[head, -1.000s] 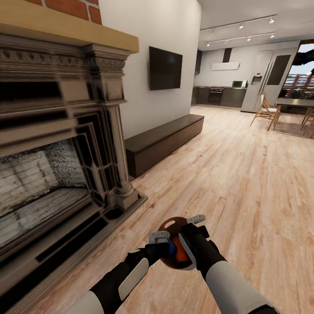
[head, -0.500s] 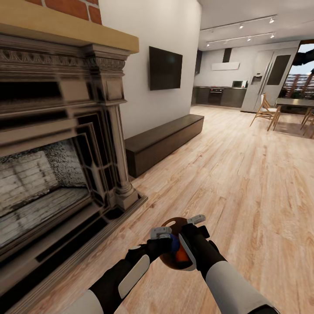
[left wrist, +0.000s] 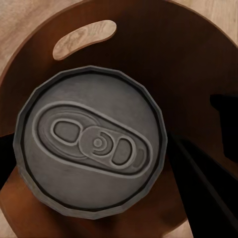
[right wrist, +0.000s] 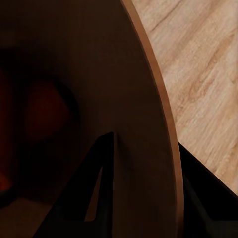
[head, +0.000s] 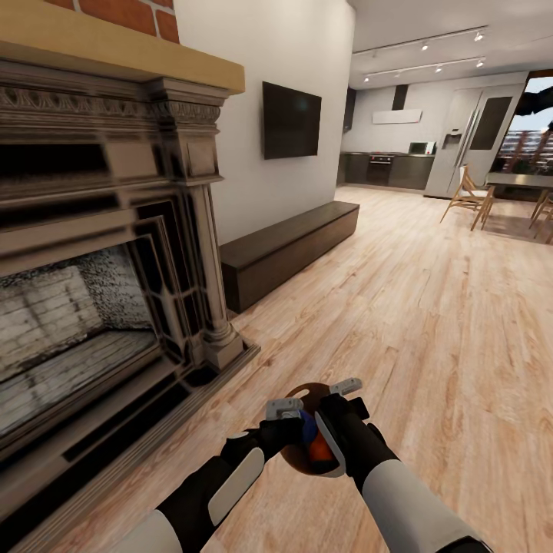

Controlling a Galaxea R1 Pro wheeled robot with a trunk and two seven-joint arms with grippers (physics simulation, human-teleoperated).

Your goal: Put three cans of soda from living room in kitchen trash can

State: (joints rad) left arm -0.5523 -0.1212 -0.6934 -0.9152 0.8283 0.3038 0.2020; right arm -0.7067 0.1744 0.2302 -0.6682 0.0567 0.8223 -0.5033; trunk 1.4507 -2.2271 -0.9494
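The tash can point(head: 307, 449), a round brown bin, is held low above the light wood floor point(head: 430, 322), close in front of the robot's trunk and to the right of the fireplace point(head: 100, 253). Its wall is pinched by the right pincer point(head: 332, 399): in the right wrist view one dark finger point(right wrist: 99, 188) is seen inside the wall point(right wrist: 134, 129) and the other outside it, against the rim. An orange glow, probably an orange can point(right wrist: 44, 109), is seen dimly deep inside the bin in that view.

The left pincer point(head: 286, 411) is held over the mouth of the tash can and is pressed onto a dark blue can of soda point(head: 305, 432), whose blue side is glimpsed between the two arms in the head view. In the left wrist view the grey top of this can point(left wrist: 91, 141), with its pull tab, is seen upright within the bin's opening, with the bin's slotted handle hole point(left wrist: 84, 39) beyond it.

The fireplace is set under a red brick chimney point(head: 130, 15). Beyond the fireplace, a black TV point(head: 291, 120) is mounted on the white wall, and a long low dark bench point(head: 288, 250) stands beneath it. Far past the bench, the kitchen point(head: 392, 165) with dark cabinets and a steel fridge point(head: 457, 146) is seen, with wooden chairs point(head: 468, 196) to its right.
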